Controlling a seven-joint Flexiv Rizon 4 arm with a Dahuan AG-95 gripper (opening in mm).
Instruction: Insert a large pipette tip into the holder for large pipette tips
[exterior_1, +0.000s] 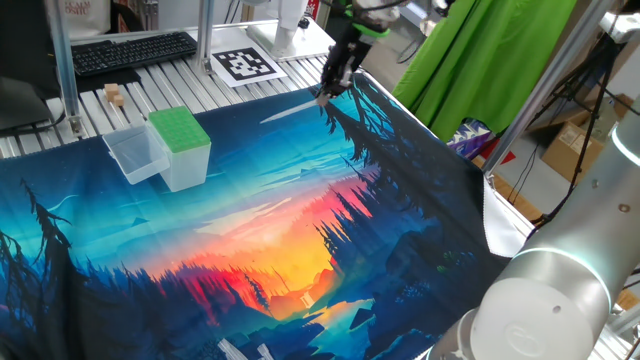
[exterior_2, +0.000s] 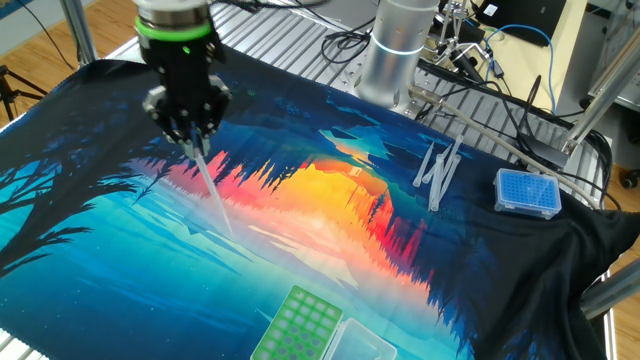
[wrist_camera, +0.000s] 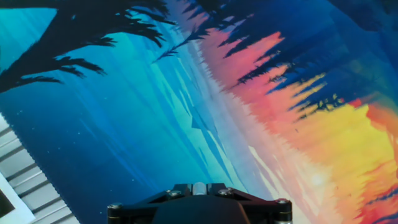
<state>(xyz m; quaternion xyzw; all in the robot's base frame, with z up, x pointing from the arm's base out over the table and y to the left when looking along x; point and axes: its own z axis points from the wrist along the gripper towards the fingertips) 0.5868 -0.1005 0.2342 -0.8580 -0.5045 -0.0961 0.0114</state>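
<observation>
My gripper (exterior_1: 329, 92) hangs above the far side of the printed cloth, shut on the wide end of a large pipette tip (exterior_1: 290, 110). The tip is a translucent whitish cone that slants down from the jaws with its point off the cloth (exterior_2: 212, 190). In the hand view only its wide end (wrist_camera: 198, 188) shows between the black jaws. The holder for large pipette tips (exterior_1: 180, 131), a box with a green perforated top and whitish sides, stands well to the left of the gripper. It also shows at the near edge of the other fixed view (exterior_2: 298, 325).
The holder's clear lid hangs open at its side. Several loose pipette tips (exterior_2: 437, 170) lie on the cloth beside a blue tip box (exterior_2: 527, 192). A keyboard (exterior_1: 133, 52) and a marker card (exterior_1: 245, 65) stand past the cloth, and the arm's base (exterior_2: 395, 50) at its near right side.
</observation>
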